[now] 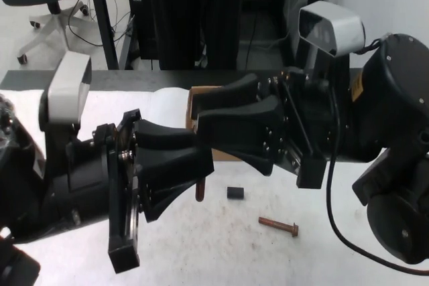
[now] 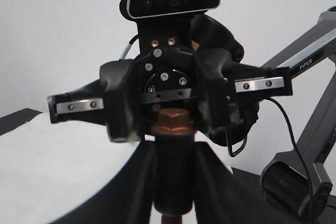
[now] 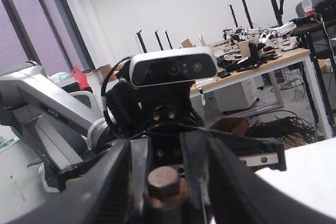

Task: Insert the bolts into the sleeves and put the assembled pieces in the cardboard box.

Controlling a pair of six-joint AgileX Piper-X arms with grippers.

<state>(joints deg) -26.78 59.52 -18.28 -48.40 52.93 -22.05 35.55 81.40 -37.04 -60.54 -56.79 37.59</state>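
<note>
The held bolt (image 2: 173, 121) stands upright. Its hex head sits on top of the black held sleeve (image 2: 173, 179), and its threaded end pokes out below, which the high view shows as a copper stub hanging under the end effectors. Judging by the head resting on the sleeve's rim, the insertion looks complete or very nearly so.

The left end effector (image 2: 174, 156) is pinching the sleeve from both sides, so the bolt's long axis runs crosswise to that arm's reach. The right end effector (image 2: 164, 98) faces it head-on at the height of the bolt head and close around it. Whether it is clamping the head or only flanking it cannot be told.

The cardboard box (image 1: 190, 108) lies just beyond the two end effectors, on the far side of the counter (image 1: 221, 252). Since the left arm has the sleeve, it is probably the one to carry the piece there, moving away from the camera. The piece would stay upright so the bolt does not slide out.

Nearer the camera, a spare sleeve (image 1: 234, 193) and a loose bolt (image 1: 278, 226) lie apart on the counter. The loose bolt lies flat on its side, and the two are not yet joined.
</note>
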